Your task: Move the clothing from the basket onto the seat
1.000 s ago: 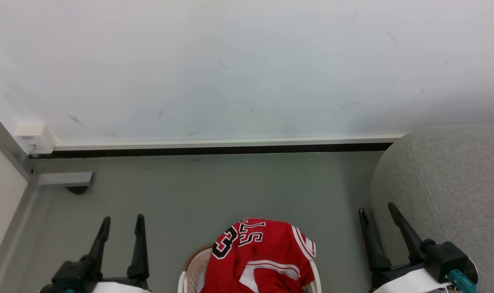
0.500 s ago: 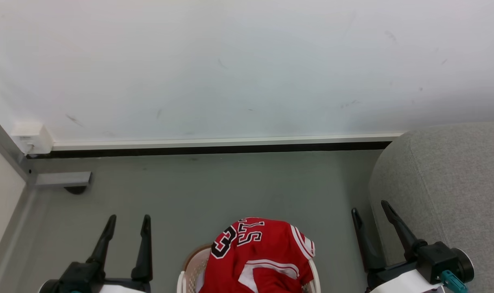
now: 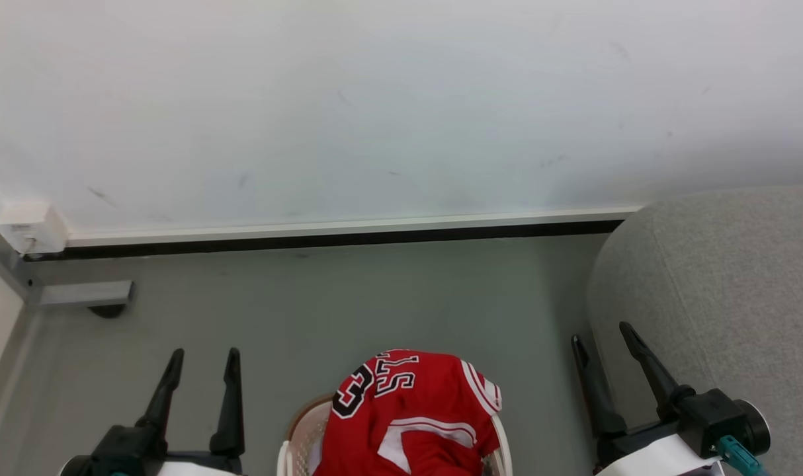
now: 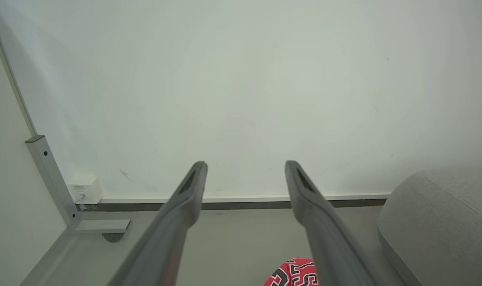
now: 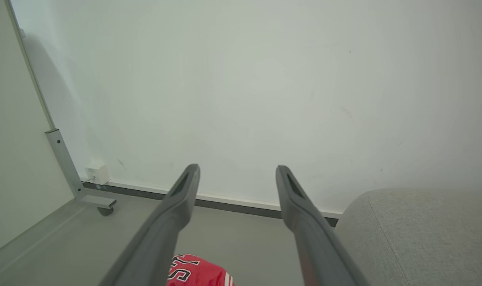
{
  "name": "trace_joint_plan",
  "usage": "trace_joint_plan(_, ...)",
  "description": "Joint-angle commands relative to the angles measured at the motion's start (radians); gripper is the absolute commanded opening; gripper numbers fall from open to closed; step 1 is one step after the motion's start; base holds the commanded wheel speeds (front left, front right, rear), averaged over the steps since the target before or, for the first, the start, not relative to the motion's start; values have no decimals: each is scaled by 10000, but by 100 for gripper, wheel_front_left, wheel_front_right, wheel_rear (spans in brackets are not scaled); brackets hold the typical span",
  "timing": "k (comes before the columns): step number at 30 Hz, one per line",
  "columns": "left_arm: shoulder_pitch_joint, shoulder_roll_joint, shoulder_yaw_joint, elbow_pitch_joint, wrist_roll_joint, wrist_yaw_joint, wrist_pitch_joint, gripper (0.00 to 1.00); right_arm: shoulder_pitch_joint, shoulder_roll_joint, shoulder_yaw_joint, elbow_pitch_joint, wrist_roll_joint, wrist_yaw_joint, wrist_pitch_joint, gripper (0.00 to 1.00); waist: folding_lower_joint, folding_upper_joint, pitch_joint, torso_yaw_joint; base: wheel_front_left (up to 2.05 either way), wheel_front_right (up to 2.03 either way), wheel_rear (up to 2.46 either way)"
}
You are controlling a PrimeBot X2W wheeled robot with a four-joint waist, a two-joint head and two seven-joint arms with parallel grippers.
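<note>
Red clothing (image 3: 408,413) with white trim and black-and-white letters is heaped in the cream basket (image 3: 297,441) at the bottom middle of the head view, spilling over its rim. A tip of the clothing (image 4: 294,273) peeks in at the bottom of the left wrist view, and the clothing (image 5: 195,272) likewise in the right wrist view. The grey seat (image 3: 725,297) fills the right side; the seat (image 5: 419,234) is also at lower right of the right wrist view. My left gripper (image 3: 202,357) hangs open, left of the basket, holding nothing. My right gripper (image 3: 603,332) is open and empty beside the seat's edge.
A white wall (image 3: 375,106) with a baseboard stands close ahead. At the left are a metal post with a foot bracket (image 3: 84,294) and a small white box (image 3: 28,225) on the wall. Bare grey floor (image 3: 348,297) lies between the basket and the wall.
The head camera has shifted, so the whole scene slid slightly left and up. In that view the right gripper now sits slightly left and higher; both grippers stay open.
</note>
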Motion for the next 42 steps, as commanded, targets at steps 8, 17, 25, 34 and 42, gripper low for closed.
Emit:
trace_joint_plan(8,-248,32,99,89,-235,-135,-7,100,-251,-50,-73,-86,237,-21,-34,100,0,0,554,-703,0,0,0)
trace_joint_plan(17,-995,79,-165,1010,-92,-551,-7,100,-594,-44,-174,-367,951,-21,-20,100,0,0,1596,-1485,0,0,0)
trace_joint_plan(25,-2081,676,-870,2849,-71,-838,-7,100,-1116,-46,-337,-760,1323,-21,-20,100,0,0,2973,-2281,0,0,0)
trace_joint_plan(34,-3779,1384,-2335,5455,-453,-917,418,100,-1616,-39,-770,-1321,1435,-21,-20,100,0,0,4474,-2991,0,0,0)
trace_joint_plan(42,-5144,2102,-4671,6883,-1983,-904,1353,100,-2114,-36,-1081,-1793,1554,-21,-19,100,0,0,5773,-3377,0,0,0)
